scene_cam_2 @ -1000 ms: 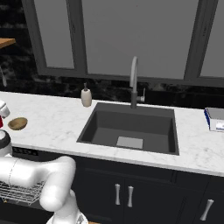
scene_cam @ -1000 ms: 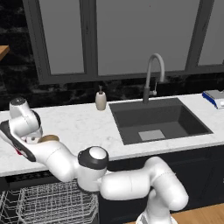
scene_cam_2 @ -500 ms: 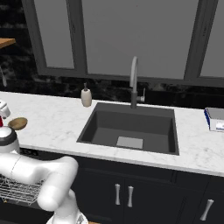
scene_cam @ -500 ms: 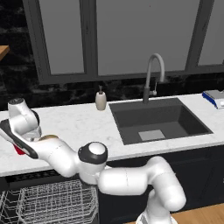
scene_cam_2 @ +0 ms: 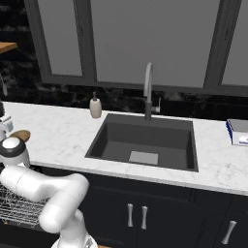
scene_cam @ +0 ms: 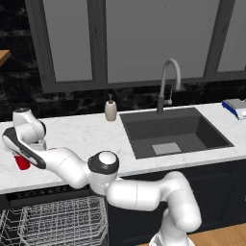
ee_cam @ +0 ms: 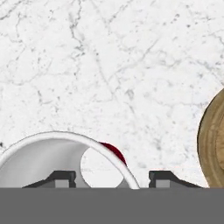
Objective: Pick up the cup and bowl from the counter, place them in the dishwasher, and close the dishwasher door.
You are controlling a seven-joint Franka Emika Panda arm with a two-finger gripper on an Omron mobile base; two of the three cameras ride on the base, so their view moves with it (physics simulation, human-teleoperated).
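In the hand view the red cup (ee_cam: 57, 159) stands upright just below me, white inside showing and a sliver of red wall at its right. My gripper (ee_cam: 113, 177) is open and straddles the cup's rim, one fingertip (ee_cam: 61, 176) over the inside and the other outside. The tan bowl (ee_cam: 213, 140) lies on the counter (ee_cam: 109, 65) close to the right of the cup. In the left base view the cup (scene_cam: 21, 162) peeks out under my wrist at the counter's left end. The bowl (scene_cam_2: 20, 135) does not show there. The dishwasher (scene_cam: 48, 193) is open with its white rack (scene_cam: 57, 218) pulled out. The dishwasher door is out of view.
A beige soap dispenser (scene_cam: 111, 109) stands left of the dark sink (scene_cam: 173, 134) and its faucet (scene_cam: 167, 82). A blue and white box (scene_cam: 235, 106) lies at the counter's far right. My arm's elbow (scene_cam: 103, 163) hangs over the counter's front edge above the rack.
My hand has come down over the cup at the counter's left end. In the left base view my arm now hides the bowl.
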